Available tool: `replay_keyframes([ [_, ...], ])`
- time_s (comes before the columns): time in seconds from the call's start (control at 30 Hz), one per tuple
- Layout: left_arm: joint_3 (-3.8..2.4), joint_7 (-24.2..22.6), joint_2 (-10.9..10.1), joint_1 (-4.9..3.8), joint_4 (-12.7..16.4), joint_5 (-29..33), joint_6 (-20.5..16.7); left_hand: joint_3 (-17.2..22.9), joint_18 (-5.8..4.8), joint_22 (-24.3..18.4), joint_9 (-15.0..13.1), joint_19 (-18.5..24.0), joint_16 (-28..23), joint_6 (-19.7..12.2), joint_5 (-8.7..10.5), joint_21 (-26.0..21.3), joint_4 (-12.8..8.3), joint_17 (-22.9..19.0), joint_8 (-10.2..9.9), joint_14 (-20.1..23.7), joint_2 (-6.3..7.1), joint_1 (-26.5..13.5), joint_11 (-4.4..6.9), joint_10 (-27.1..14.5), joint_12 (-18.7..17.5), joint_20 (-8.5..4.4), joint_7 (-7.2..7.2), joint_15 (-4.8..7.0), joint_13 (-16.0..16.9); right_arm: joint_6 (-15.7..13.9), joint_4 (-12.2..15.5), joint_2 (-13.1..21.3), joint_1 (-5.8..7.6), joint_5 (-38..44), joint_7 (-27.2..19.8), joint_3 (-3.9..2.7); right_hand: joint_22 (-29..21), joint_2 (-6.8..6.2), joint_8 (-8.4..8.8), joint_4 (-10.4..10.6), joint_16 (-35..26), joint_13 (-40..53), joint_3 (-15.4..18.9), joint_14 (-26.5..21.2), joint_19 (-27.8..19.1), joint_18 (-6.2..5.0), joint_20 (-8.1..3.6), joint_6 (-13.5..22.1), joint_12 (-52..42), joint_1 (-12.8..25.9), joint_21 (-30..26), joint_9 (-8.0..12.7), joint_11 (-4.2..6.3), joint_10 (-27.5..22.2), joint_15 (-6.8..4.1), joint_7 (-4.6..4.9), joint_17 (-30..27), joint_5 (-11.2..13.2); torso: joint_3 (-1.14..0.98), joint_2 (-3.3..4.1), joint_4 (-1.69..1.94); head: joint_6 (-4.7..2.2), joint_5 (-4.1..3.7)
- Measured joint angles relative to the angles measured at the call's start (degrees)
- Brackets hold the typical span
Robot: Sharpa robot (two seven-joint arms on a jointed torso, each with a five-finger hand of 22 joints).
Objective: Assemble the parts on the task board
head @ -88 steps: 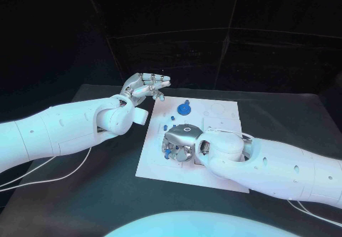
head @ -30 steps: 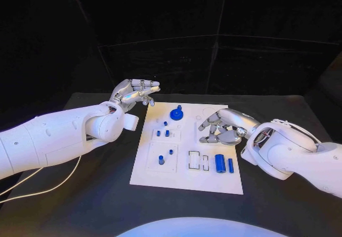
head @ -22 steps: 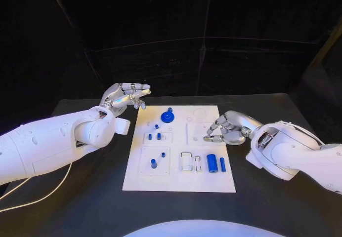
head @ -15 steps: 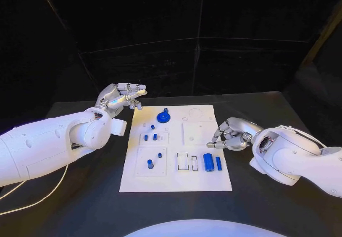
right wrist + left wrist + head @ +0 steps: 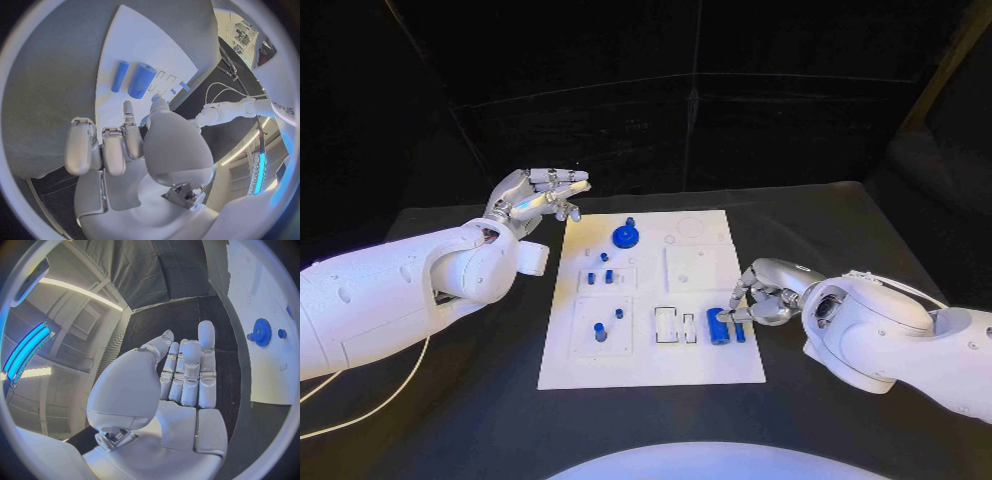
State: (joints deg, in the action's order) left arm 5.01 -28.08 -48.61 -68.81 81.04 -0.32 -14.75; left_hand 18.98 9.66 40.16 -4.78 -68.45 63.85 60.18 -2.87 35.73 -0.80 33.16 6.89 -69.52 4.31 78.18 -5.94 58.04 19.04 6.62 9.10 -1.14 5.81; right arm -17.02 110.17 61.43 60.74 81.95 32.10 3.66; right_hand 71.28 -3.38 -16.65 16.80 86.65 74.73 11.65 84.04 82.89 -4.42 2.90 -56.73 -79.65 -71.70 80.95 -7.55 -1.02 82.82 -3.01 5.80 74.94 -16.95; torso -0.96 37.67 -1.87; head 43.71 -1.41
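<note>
The white task board (image 5: pixel 705 266) lies in the middle of the black table. A blue gear (image 5: pixel 626 236) stands at its far end, and small blue pegs (image 5: pixel 599 277) sit further in on its left half. A thick blue cylinder (image 5: pixel 717 325) and a thinner one (image 5: pixel 740 329) lie side by side near the board's right edge; the right wrist view has them as the thick cylinder (image 5: pixel 141 80) and the thin one (image 5: pixel 120 76). My right hand (image 5: pixel 764 295) hangs beside them at that edge, fingers curled, holding nothing. My left hand (image 5: pixel 538 192) is raised off the board's far left corner, empty.
White slots and outlines (image 5: pixel 672 325) mark the board beside the cylinders. The left wrist view looks past my left hand (image 5: pixel 184 375) to the gear (image 5: pixel 261 332) and the board (image 5: pixel 265 285). Black tabletop (image 5: pixel 848 220) surrounds the board on all sides.
The camera has shifted. My right hand has drawn back from over the board's middle to its right edge, uncovering two blue cylinders. The left hand stays raised by the far left corner.
</note>
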Motion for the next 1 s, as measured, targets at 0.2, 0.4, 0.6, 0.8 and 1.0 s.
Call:
replay_keyframes([
  [0.2, 0.01, 0.0, 0.0, 0.0, 0.0, 0.0, 0.0, 0.0, 0.0, 0.0, 0.0, 0.0, 0.0, 0.0, 0.0, 0.0, 0.0, 0.0, 0.0, 0.0, 0.0, 0.0, 0.0, 0.0, 0.0, 0.0, 0.0, 0.0, 0.0, 0.7, -0.3, -1.0, -0.86, 1.6, 0.8, 0.02, 0.2, 0.05, -0.27, 0.0, 0.0, 0.1, 0.0, 0.0, 0.1, 0.0, 0.06, 0.0, 0.0, 0.4, 0.2, -0.1, 0.0, 0.0, 0.0, 0.0, 0.0, 0.0, 0.0, 0.03, 0.0, 0.07, 0.05],
  [0.4, 0.01, 0.0, -0.1, 0.0, 0.0, 0.0, 0.0, -0.2, 0.0, 0.0, 0.0, 0.0, 0.0, 0.0, 0.0, -0.2, -0.2, 0.0, 0.2, 0.0, 0.0, 0.0, 0.0, 0.0, 0.0, 0.0, 0.0, 0.0, 0.0, 1.3, -1.0, -2.4, -2.09, 2.4, 1.1, 0.07, 0.3, 0.0, -0.27, 0.0, 0.0, 0.2, 0.0, 0.0, 0.1, -0.01, 0.06, 0.0, 0.0, 0.5, 0.2, -0.1, 0.0, 0.0, 0.01, 0.0, 0.0, 0.3, -0.01, 0.05, 0.01, 0.15, 0.23],
  [0.6, 0.01, 0.0, -0.1, 0.0, 0.0, 0.0, 0.0, -0.2, 0.0, 0.0, 0.0, 0.0, 0.0, 0.0, 0.0, -0.2, -0.2, 0.1, 0.2, 0.0, 0.0, 0.0, 0.0, 0.0, 0.1, 0.0, 0.0, 0.0, 0.0, 1.9, -2.3, -3.3, -3.03, 2.9, 1.2, -0.01, 0.3, 0.0, -0.31, 0.0, 0.1, 0.2, 0.0, 0.0, 0.1, -0.01, 0.06, 0.0, -0.2, 0.5, 0.2, -0.2, 0.0, 0.0, 0.01, 0.0, 0.0, 0.3, 0.0, 0.06, 0.01, 0.35, 0.48],
  [0.8, 0.01, 0.0, -0.1, 0.01, 0.0, 0.0, 0.0, -0.2, 0.0, 0.0, 0.0, 0.0, 0.0, 0.0, 0.0, -0.2, -0.2, 0.3, 0.2, 0.0, 0.0, 0.0, 0.0, 0.0, 0.2, 0.0, 0.0, 0.0, 0.0, 1.9, -3.2, -4.4, -3.2, 3.4, 1.1, -0.23, 0.5, 0.0, -1.14, 0.0, 0.2, 0.2, 0.0, 0.0, 0.1, -0.01, 0.06, -0.1, -0.2, 0.5, 0.2, -0.6, 0.0, 0.0, 0.01, -0.02, 0.0, 0.3, 0.0, 0.07, 0.01, 0.37, 0.59],
  [1.0, 0.01, 0.0, -0.2, 0.01, 0.1, 0.0, 0.0, -0.2, 0.0, 0.0, 0.0, 0.0, 0.0, 0.0, 0.0, -0.2, -0.2, 0.3, 0.2, 0.0, 0.0, 0.0, 0.0, 0.0, 0.2, 0.0, 0.0, 0.0, 0.0, 1.7, -4.4, -5.9, -3.28, 3.7, 0.9, -0.42, 0.6, 0.66, -1.5, 0.0, 0.2, 0.2, 0.0, 0.0, 0.1, -0.02, 0.06, 0.2, -0.5, 0.0, 0.5, -0.7, 0.0, 0.0, 0.01, -0.02, 0.0, -0.1, 0.0, 0.07, 0.01, 0.37, 0.57],
])
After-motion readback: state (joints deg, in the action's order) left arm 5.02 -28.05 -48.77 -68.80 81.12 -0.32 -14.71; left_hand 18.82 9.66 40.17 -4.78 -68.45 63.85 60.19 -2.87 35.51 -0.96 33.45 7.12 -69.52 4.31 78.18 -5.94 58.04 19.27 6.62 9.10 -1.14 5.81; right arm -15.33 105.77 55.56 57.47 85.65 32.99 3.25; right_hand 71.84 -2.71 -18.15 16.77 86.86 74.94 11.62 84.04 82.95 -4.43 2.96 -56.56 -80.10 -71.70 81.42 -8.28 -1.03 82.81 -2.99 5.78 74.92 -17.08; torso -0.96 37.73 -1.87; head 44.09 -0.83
